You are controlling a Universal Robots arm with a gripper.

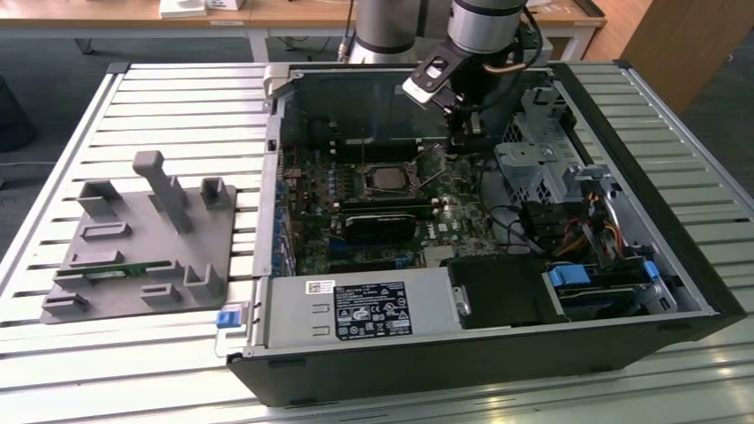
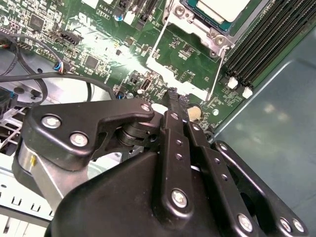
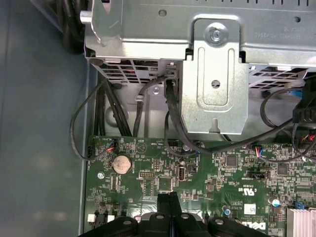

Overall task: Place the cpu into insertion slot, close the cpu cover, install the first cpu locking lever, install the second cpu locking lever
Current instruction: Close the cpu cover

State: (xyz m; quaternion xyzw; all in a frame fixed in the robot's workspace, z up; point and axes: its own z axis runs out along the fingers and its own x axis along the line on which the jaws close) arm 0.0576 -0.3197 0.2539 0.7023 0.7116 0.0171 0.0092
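Note:
The cpu (image 1: 387,177) (image 2: 218,7) lies pale and flat in the insertion slot (image 1: 407,187) on the green motherboard. The silver cpu cover (image 2: 216,37) stands open beside it. Two thin wire levers flank the socket, one (image 2: 154,45) along one side and the other (image 2: 217,74) along the opposite side; both look raised off the board. My gripper (image 1: 460,152) (image 2: 173,93) (image 3: 168,197) hangs just above the board on the exterior view's right of the socket. Its black fingers are shut together with nothing between them, the tips close to the free end of a lever.
The open computer case (image 1: 659,265) encloses the board. A silver drive cage (image 3: 217,74) with black cables (image 3: 173,133) stands on the exterior view's right of my fingers. A coin battery (image 3: 121,163) and memory slots (image 2: 261,44) lie nearby. A grey fixture block (image 1: 141,247) rests on the slatted table.

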